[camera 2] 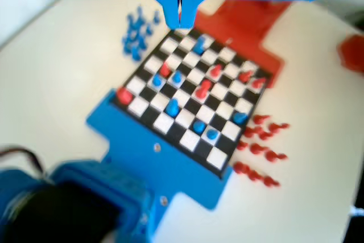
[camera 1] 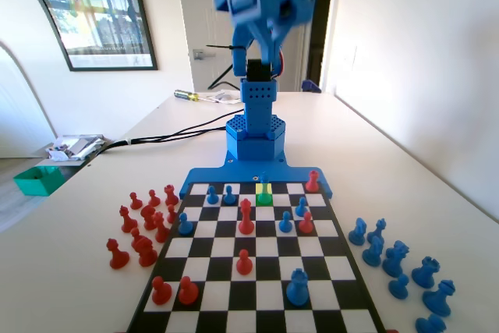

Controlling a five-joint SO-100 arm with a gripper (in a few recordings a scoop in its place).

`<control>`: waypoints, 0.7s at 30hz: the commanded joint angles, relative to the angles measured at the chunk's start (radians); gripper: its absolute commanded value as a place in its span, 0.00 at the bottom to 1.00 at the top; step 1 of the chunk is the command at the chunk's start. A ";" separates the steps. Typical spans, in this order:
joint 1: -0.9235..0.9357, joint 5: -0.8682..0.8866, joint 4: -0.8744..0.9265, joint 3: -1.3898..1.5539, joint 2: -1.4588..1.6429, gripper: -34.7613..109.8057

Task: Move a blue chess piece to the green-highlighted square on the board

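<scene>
Daylight is flooding the fixed view — bright, sharp, with the white table [camera 1: 390, 161] glaring slightly. The wrist view is blurring throughout — edges smearing, pieces looking soft.

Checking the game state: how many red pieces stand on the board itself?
6 red pieces, fixed view: one far right, a tall one in the middle, one to its right, one nearer, two near left.

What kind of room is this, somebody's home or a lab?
Most likely a room in a home or a small office, used as a hobby workspace. A framed poster hangs on the wall, a white door stands behind the table, and the board sits among loose cables.
</scene>
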 commanded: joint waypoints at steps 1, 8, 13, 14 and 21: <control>0.034 0.137 0.025 -0.058 0.218 0.25; 0.077 0.256 0.025 0.040 0.488 0.25; 0.097 0.265 0.006 0.123 0.560 0.25; 0.101 0.265 -0.011 0.150 0.577 0.25; 0.110 0.276 -0.166 0.327 0.683 0.25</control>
